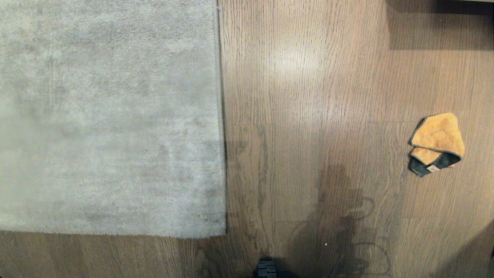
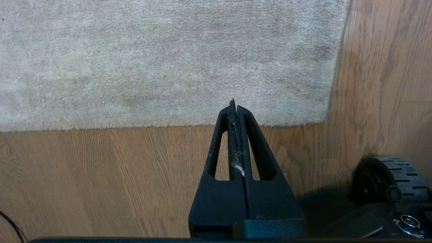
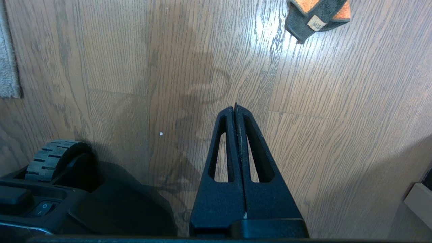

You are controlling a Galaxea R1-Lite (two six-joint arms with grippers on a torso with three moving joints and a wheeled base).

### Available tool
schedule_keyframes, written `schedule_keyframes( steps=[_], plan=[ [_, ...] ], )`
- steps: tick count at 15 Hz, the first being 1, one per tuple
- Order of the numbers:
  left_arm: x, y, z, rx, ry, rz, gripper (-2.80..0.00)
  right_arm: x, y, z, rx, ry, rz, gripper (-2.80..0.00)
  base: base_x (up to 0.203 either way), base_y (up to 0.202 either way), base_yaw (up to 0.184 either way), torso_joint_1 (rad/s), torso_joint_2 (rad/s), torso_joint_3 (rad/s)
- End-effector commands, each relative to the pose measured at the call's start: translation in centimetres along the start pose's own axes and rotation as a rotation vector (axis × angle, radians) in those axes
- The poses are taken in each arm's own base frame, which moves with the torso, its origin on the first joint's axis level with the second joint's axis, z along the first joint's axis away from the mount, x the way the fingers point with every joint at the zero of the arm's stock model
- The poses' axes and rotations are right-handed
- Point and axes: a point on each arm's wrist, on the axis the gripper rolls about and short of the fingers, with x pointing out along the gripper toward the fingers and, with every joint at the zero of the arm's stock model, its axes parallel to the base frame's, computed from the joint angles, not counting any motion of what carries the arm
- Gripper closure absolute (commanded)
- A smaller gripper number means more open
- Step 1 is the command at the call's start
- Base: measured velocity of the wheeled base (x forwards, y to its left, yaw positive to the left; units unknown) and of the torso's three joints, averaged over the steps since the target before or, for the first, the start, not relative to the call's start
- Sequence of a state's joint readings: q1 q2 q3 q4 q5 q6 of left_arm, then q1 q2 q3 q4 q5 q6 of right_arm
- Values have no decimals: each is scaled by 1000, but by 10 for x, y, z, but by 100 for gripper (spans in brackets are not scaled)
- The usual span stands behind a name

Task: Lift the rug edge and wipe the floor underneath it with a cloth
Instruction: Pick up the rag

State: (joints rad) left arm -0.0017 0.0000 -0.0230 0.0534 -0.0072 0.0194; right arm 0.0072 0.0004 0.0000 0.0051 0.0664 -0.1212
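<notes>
The right gripper (image 3: pixel 235 108) hangs above the floor (image 3: pixel 337 101), its two black fingers (image 3: pixel 226 141) pressed flat together and holding nothing. Well beyond the fingertips and off to one side lies the cloth (image 3: pixel 317 15), folded. Far to the other side shows the rug edge (image 3: pixel 8 67). Beside the fingers' base sits a ridged wheel (image 3: pixel 50 157).

We can't read anything here; the little tag (image 3: pixel 314 24) on the cloth (image 3: pixel 319 13) is too small.

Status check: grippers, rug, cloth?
Left gripper and right gripper shut, empty. Rug edge flat; cloth on floor, untouched. Nothing obstructing.
</notes>
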Motion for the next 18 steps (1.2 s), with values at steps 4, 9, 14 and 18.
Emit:
schedule_keyframes(
  steps=[4,9,14,18],
  plan=[
    [0,0,0,1,0,0,0,0,0,0,-2,-1,1,0,0,0,0,0,0,0],
    [0,0,0,0,0,0,0,0,0,0,-2,-1,0,0,0,0,0,0,0,0],
    [0,0,0,1,0,0,0,0,-1,7,-62,-64,-2,0,0,0,0,0,0,0],
    [0,0,0,1,0,0,0,-6,-2,19,-93,-73,-2,0,0,0,0,0,0,0]
  ],
)
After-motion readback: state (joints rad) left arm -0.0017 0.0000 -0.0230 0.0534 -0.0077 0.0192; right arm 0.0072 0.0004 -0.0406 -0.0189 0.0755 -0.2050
